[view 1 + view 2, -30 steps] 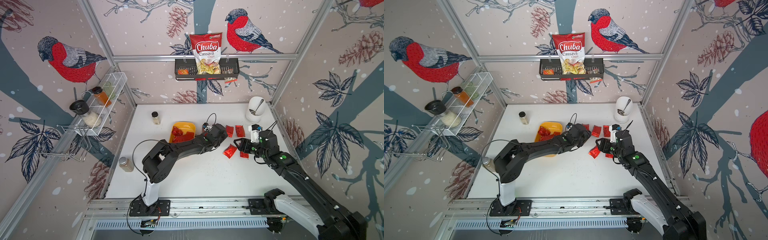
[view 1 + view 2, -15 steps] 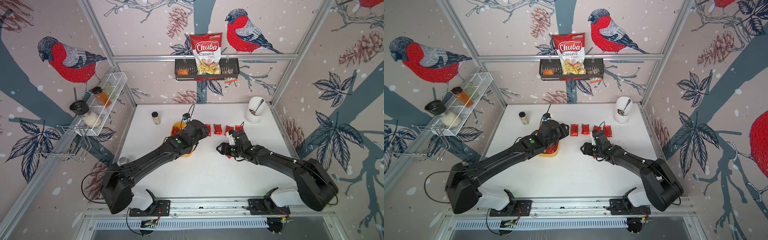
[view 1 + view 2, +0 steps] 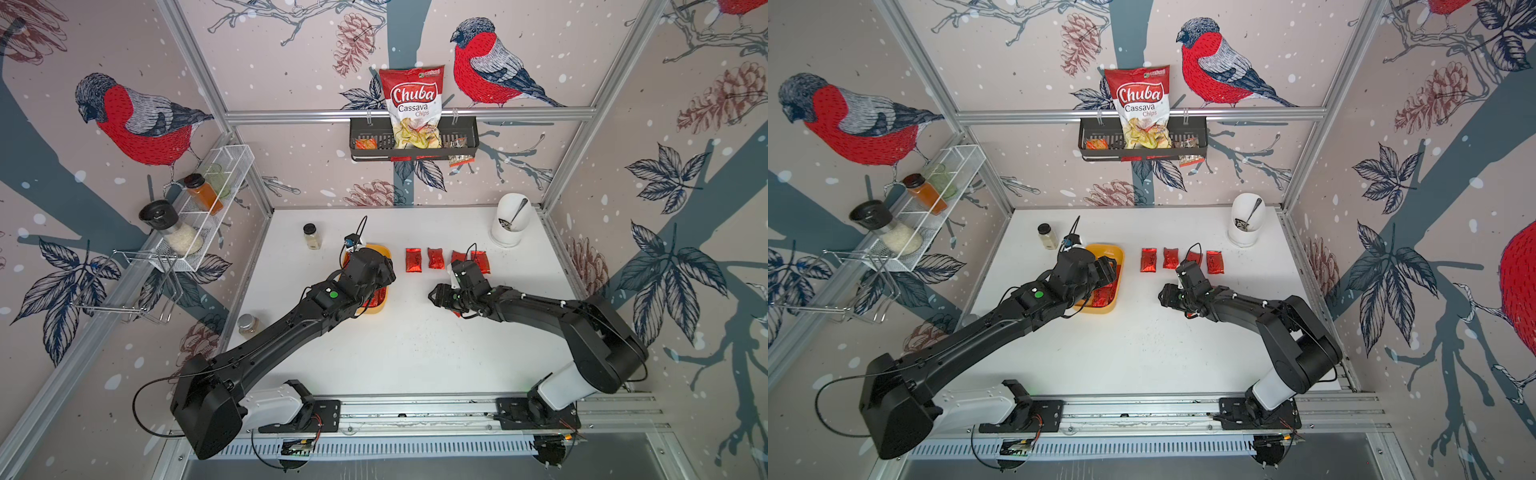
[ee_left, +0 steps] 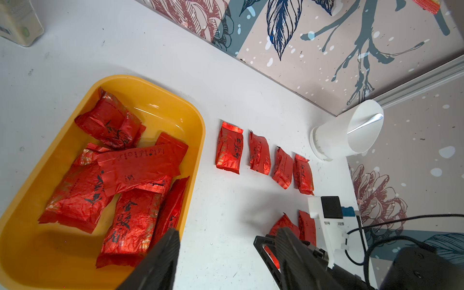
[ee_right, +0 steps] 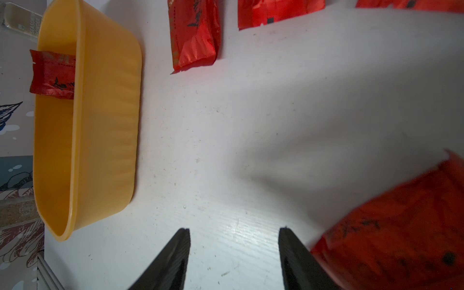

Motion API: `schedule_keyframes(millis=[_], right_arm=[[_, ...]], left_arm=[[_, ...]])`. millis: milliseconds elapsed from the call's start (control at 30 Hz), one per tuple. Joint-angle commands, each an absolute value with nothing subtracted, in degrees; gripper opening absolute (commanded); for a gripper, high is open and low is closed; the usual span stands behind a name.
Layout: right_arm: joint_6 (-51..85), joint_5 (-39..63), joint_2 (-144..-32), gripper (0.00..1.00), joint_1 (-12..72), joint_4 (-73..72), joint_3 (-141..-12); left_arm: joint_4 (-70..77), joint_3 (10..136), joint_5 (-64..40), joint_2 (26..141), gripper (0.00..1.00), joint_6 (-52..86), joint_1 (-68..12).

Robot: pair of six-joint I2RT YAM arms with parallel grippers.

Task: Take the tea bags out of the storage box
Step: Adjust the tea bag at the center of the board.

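Hovering at the storage box (image 4: 198, 120), left gripper (image 3: 1108, 272) jaws gape empty — right gripper (image 5: 233, 229) jaws likewise.

arms (image 3: 540, 307): matte black | base links (image 3: 270, 405): white | left arm (image 3: 270, 345): green dot (image 3: 333, 295) | right tool (image 5: 234, 229): black

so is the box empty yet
Not empty. The left wrist view shows several tea bags piled inside the box; others lie on the table beside it.
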State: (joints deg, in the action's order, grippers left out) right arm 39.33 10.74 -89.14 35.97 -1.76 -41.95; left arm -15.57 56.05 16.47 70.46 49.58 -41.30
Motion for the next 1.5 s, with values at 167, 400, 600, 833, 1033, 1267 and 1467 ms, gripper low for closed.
schedule_keyframes(millis=[167, 400, 600, 833, 1033, 1267, 1467], right_arm=[[40.12, 5.3, -84.47, 0.62, 36.17, 1.23, -39.53], [40.08, 2.39, -84.22, 0.62, 36.21, 3.98, -39.98], [39.9, -0.85, -82.03, 0.64, 36.2, 6.63, -39.74], [39.81, -3.44, -78.03, 0.69, 35.99, 8.7, -38.94], [38.87, -3.21, -76.38, 0.78, 32.56, 9.51, -37.39], [38.5, -0.58, -79.19, 0.81, 30.94, 6.51, -36.87], [38.15, 0.04, -82.5, 0.8, 30.29, 5.03, -38.52]], left_arm=[[-13.89, 56.0, 14.37, 71.65, 0.65, 48.85, -41.15], [-14.18, 55.29, 13.15, 70.97, 0.65, 49.2, -41.12], [-14.07, 54.23, 13.11, 69.96, 0.65, 49.74, -41.13], [-14.0, 53.92, 12.25, 70.42, 0.65, 49.75, -41.12], [-14.11, 53.88, 12.37, 70.4, 0.65, 49.49, -41.12], [-14.03, 54.01, 13.21, 70.49, 0.65, 49.27, -41.13], [-14.22, 54.05, 13.8, 70.71, 0.65, 48.96, -41.04]])
